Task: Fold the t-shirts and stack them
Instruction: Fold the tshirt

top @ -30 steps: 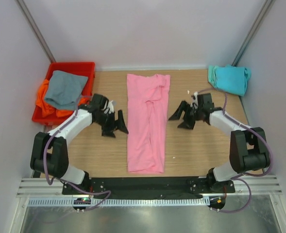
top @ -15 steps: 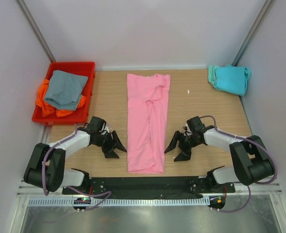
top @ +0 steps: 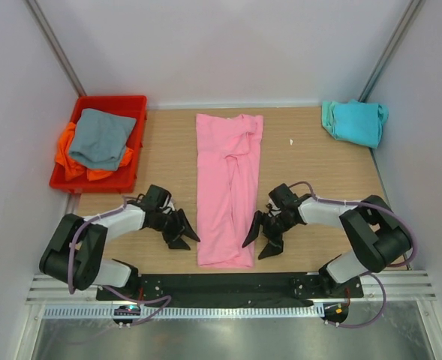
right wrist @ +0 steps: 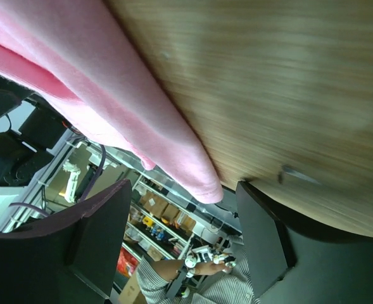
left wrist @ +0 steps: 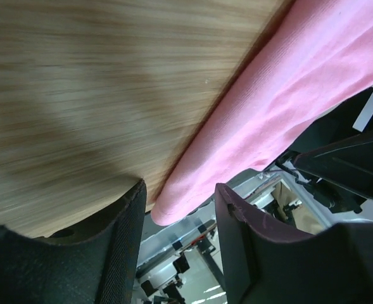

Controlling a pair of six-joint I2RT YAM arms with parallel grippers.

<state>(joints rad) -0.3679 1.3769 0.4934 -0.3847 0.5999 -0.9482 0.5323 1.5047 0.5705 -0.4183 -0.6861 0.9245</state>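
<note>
from above, the pink shirt (top: 228, 187) is lying flat down the middle of the table (top: 318, 172), folded into one long narrow strip, its far end a little rumpled and its near end reaching almost to the table's near edge. i am counting four shirts: the pink one, a teal shirt (top: 353, 121) bunched in the far right corner, and a grey shirt (top: 99, 139) sitting on an orange shirt (top: 70, 166) in the bin (top: 115, 101) at the far left. there is one bin, and i am working with two grippers. my left gripper (top: 184, 234) is sitting low, just beside the strip's left edge near its near corner. my right gripper (top: 257, 241) is doing the same at the right edge. the right is spread wide, the left about half open. half a second ago both were standing further out from the cloth, and a second ago they were up beside its middle. the shirts are lying as they were.

at my left wrist, my fingers (left wrist: 126, 240) are standing apart with nothing gripped. the pink shirt's (left wrist: 281, 82) rounded near corner is pointing into the gap between them, touching neither, and it is resting on the table (left wrist: 78, 76).

at my right wrist, my fingers (right wrist: 262, 240) are also gaping, holding nothing. the pink shirt's (right wrist: 110, 101) layered corner is ending just short of the gap, lying on the table (right wrist: 268, 76).
</note>
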